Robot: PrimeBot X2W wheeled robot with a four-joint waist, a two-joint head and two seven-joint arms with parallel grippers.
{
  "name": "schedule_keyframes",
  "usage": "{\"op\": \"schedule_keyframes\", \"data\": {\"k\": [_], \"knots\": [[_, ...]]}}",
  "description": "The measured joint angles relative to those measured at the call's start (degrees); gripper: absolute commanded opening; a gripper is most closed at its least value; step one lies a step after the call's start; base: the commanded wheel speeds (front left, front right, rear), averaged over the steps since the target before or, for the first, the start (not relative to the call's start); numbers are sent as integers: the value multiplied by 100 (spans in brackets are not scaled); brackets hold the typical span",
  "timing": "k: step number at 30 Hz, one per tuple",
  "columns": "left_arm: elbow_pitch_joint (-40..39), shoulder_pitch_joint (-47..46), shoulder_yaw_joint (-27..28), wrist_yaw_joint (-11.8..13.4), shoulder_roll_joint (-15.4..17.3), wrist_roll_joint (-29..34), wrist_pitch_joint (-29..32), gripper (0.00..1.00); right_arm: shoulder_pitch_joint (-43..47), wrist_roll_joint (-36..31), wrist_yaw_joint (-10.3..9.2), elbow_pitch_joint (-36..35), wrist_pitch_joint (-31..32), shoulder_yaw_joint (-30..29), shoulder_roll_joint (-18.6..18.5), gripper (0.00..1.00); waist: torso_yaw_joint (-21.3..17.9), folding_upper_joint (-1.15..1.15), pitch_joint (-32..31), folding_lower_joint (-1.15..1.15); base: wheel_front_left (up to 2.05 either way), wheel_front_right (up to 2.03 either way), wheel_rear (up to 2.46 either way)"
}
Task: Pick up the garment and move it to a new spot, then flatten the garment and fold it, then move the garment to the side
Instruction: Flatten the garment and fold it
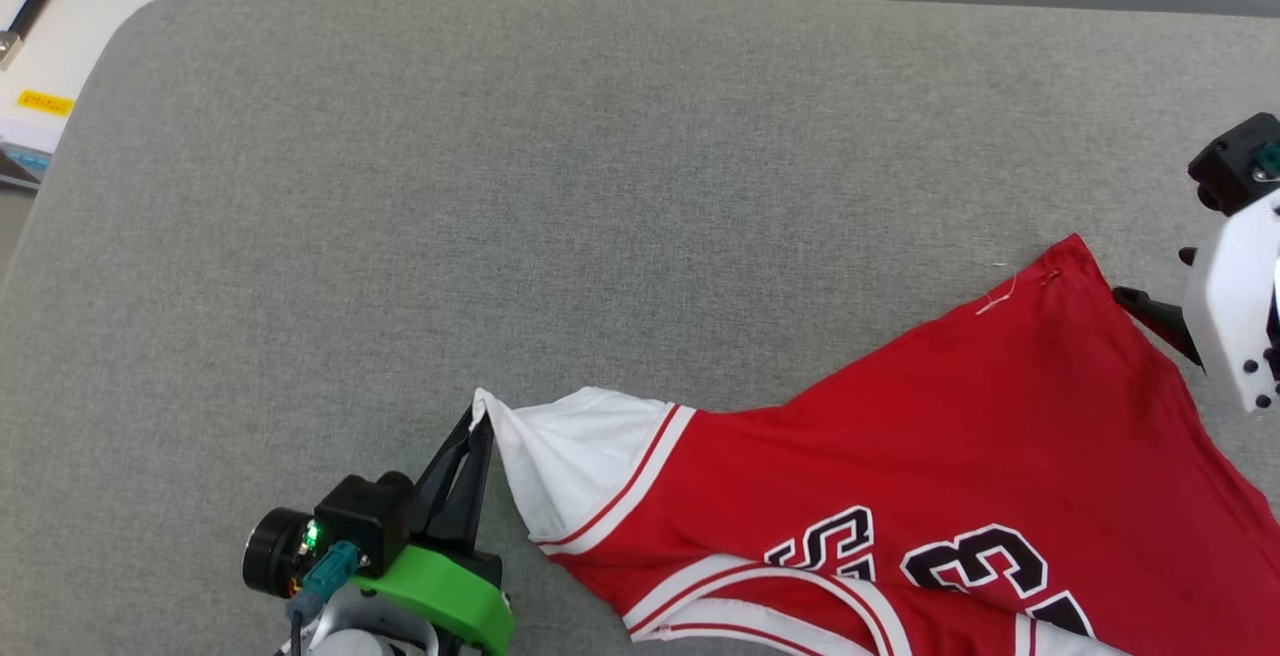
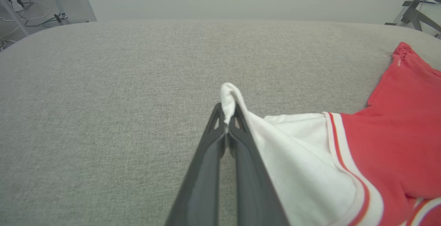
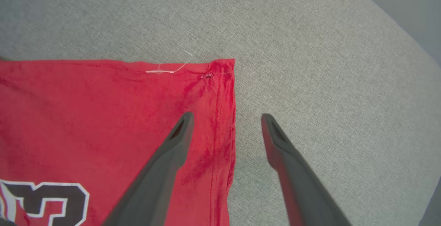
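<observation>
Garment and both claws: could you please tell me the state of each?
garment: lying lettering-up on the grey surface, white sleeve tip pinched.
left claw: shut on the garment's sleeve tip.
right claw: open, holding nothing, one finger above the red hem corner.

The garment [image 1: 950,436] is red, with a white sleeve trimmed in red-and-white stripes and black lettering outlined in white, including a 3. The padded surface [image 1: 500,186] is a plain flecked grey. The left gripper [image 1: 478,416] has black fingers and a bright green collar [image 1: 440,586]. The right gripper [image 3: 226,116] has dark grey fingers and a white housing [image 1: 1235,306].
</observation>
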Motion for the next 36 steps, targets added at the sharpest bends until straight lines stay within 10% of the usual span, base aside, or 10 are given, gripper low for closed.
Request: {"op": "schedule_keyframes", "data": {"k": [19, 20, 21, 36], "knots": [[-26, -388, -13, -74, -172, 149, 0, 0, -933, 146, 0, 2447, -879, 1370, 861, 100, 262, 0, 598, 0, 0, 0, 0], [-11, -388, -3, -75, -172, 149, 1, 0, -967, 174, 0, 2468, -927, 1444, 868, 60, 250, 0, 588, 0, 0, 0, 0], [0, -388, 7, -75, -172, 149, 1, 0, -990, 207, 0, 2479, -990, 1502, 868, 0, 239, 0, 577, 0, 0, 0, 0], [-253, -372, 112, -175, 136, 298, 1, 0, -1018, 803, 0, 1936, -2887, 1811, 296, 0, 53, 0, -132, 0, 0, 0, 0]]}}
